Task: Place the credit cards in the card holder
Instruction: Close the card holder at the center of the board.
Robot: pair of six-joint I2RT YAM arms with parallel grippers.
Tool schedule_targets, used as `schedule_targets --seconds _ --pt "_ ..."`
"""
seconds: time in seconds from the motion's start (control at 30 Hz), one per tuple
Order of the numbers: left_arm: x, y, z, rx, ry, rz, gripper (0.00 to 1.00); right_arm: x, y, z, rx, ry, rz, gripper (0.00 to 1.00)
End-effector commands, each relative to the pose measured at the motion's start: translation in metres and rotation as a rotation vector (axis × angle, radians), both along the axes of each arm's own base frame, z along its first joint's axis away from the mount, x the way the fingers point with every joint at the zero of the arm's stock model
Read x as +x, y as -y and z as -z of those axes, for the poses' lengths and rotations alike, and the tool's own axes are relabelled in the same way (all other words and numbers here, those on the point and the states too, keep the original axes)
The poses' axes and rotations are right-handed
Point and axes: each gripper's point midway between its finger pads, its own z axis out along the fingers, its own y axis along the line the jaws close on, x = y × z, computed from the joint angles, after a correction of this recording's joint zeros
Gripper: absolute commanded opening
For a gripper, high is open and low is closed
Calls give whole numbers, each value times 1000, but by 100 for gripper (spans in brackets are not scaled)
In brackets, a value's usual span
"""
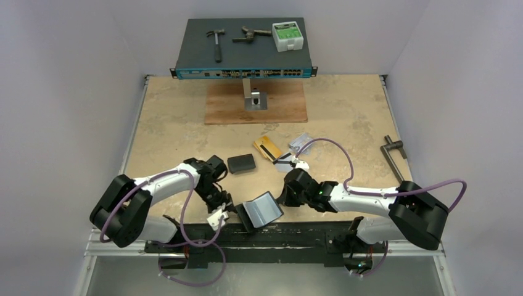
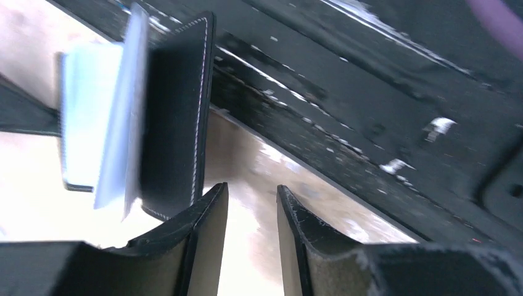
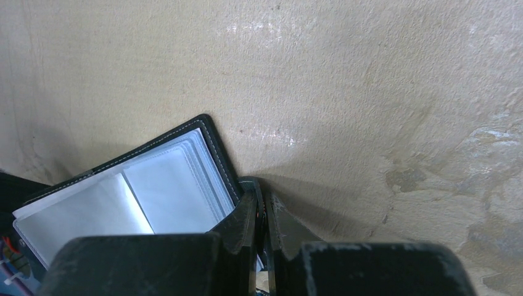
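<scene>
Two arms flank the card holder [image 1: 261, 210], which lies open near the table's [image 1: 345, 111] front, between the grippers. We note the left gripper [image 2: 251, 192] just beside the holder's left cover, fingers spread, bare table between them and nothing held. The right gripper [image 3: 261, 196] is pressed together, pinching the holder's right edge. Behind the holder the credit cards [image 1: 267, 148] lie flat on the table: gold-orange, then a pale one close to the right wrist, then silver-grey [image 1: 300, 143].
</scene>
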Motion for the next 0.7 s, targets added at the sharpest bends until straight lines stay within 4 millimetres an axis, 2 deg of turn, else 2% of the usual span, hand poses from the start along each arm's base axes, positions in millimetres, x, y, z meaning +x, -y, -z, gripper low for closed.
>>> schedule_targets --seconds 0.0,0.23,0.4,0.5,0.6,0.67 --pt "11 62 -40 -514 332 350 35 -33 41 37 -167 -127 -20 0" --pt "29 86 -63 -660 417 265 35 -31 39 36 -161 -122 -19 0" --pt "30 98 -64 -624 387 238 37 -31 35 33 -143 -118 -27 0" --pt "31 108 -62 -545 358 230 38 -30 33 29 -128 -112 -30 0" --pt "25 110 -47 -412 307 241 39 -32 34 27 -119 -109 -28 0" --pt "29 108 -38 -313 301 235 39 -31 33 24 -105 -101 -26 0"
